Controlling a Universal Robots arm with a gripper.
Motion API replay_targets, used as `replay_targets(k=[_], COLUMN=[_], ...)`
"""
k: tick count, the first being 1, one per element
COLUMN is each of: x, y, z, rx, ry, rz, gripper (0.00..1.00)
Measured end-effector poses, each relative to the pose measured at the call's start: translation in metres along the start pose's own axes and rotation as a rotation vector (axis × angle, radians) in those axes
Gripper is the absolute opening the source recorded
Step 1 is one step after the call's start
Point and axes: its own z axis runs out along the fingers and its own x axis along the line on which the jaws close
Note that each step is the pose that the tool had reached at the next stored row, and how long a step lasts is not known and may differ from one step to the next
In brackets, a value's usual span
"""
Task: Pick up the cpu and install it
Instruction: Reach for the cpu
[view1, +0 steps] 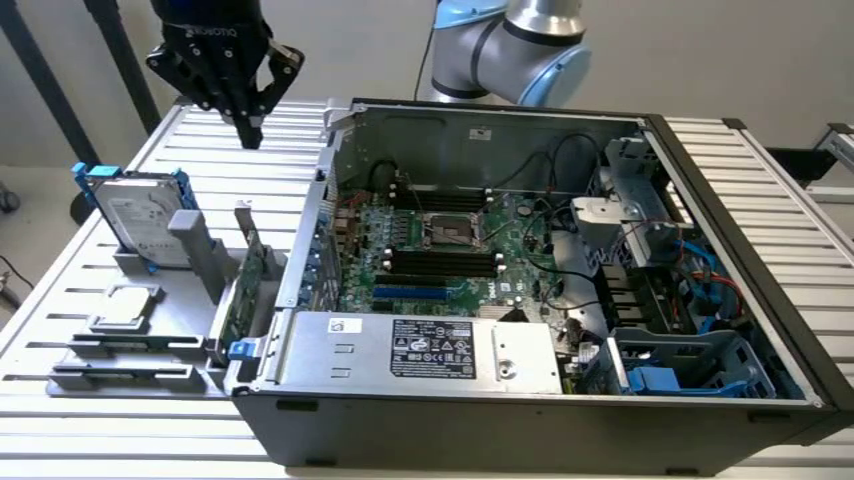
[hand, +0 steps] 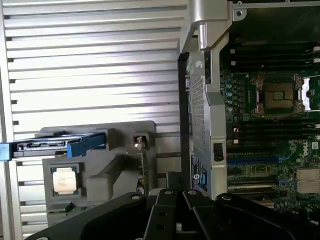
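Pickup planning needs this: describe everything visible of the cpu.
The cpu is a small, flat, square chip with a dull silver metal top and a darker border. It lies flat, top up, seated in a grey holder on the slatted table, at the exterior view's left, in front of the upright hard drive. Only the holder touches it; the shut gripper hangs well apart.

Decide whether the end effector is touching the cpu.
Apart. The exterior view shows the end effector hanging above the table, with the cpu lying in its grey holder well away from it.
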Motion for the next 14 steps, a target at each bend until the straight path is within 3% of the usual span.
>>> replay_targets(k=[14], x=[0.063], y=[-0.0075], z=[-0.0006], rx=[0.0000], ry=[0.0000], rz=[0.000], gripper=[0.11])
